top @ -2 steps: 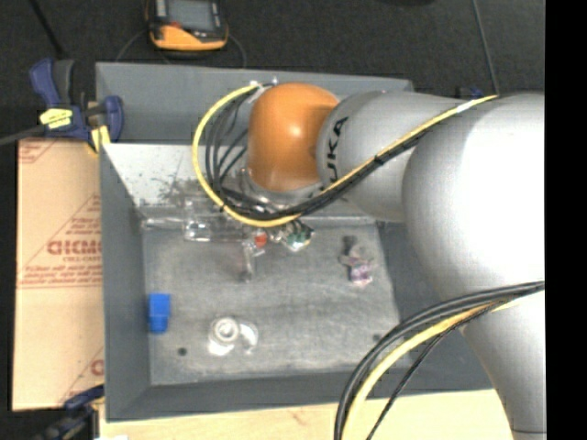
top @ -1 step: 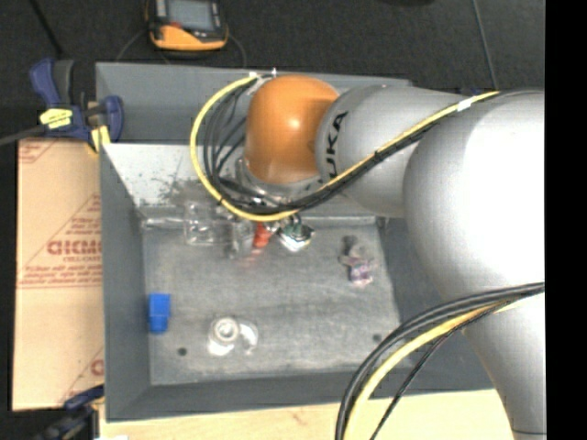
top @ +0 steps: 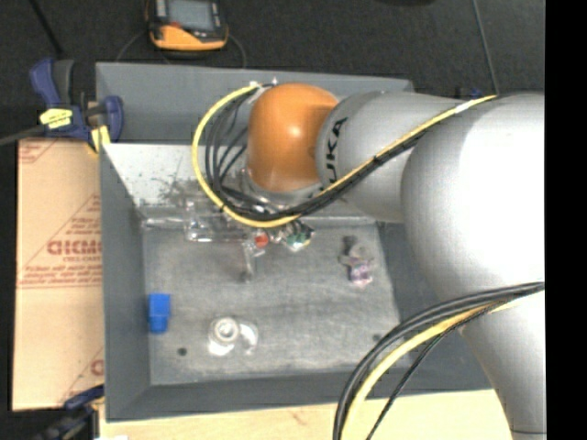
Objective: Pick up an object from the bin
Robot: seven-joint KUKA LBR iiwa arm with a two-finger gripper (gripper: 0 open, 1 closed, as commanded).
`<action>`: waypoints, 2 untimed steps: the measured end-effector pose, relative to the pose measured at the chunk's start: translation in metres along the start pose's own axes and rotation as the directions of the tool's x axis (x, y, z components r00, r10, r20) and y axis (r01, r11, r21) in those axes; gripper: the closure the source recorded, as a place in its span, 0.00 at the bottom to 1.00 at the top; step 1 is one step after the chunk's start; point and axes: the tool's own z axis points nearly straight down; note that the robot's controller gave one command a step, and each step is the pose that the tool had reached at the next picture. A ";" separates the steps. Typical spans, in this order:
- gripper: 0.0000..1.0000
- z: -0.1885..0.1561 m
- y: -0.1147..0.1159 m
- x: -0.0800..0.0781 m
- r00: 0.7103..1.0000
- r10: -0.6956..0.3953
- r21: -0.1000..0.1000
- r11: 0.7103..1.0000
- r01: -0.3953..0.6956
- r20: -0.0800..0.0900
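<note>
- A silver robot arm (top: 440,181) with an orange wrist cover (top: 284,136) extends in from the right of the frame, over the upper middle of the grey metal bin (top: 124,273).
- Below the cover, a thin dark stalk taken to be the fingers (top: 248,260) is pointed down at bare floor near the bin's centre. Whether they are released or clenched cannot be told, and nothing is seen between them.
- Just to the upper right of that stalk lie a small red piece (top: 262,239) and a green-and-white piece (top: 295,236). Whether these are loose things or parts of the wrist cannot be told.
- Other candidates are spread well apart:
  - a clear plastic piece (top: 197,225) at upper left
  - a small purple-grey lump (top: 358,267) at right
  - a blue block (top: 159,312) at lower left
  - a pale round cap-like thing (top: 226,335) at lower middle
- The step in hand is judged to be the approach, as no thing is yet picked.
- The next move calls for one thing to be chosen, the fingers centred over it and lowered around it, and the grip then closed.
</note>
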 end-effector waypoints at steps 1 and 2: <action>0.00 -0.003 0.053 0.089 0.971 -0.237 -0.001 0.971 0.237 -0.005; 1.00 -0.009 0.054 0.082 0.972 -0.235 0.003 0.972 0.235 0.017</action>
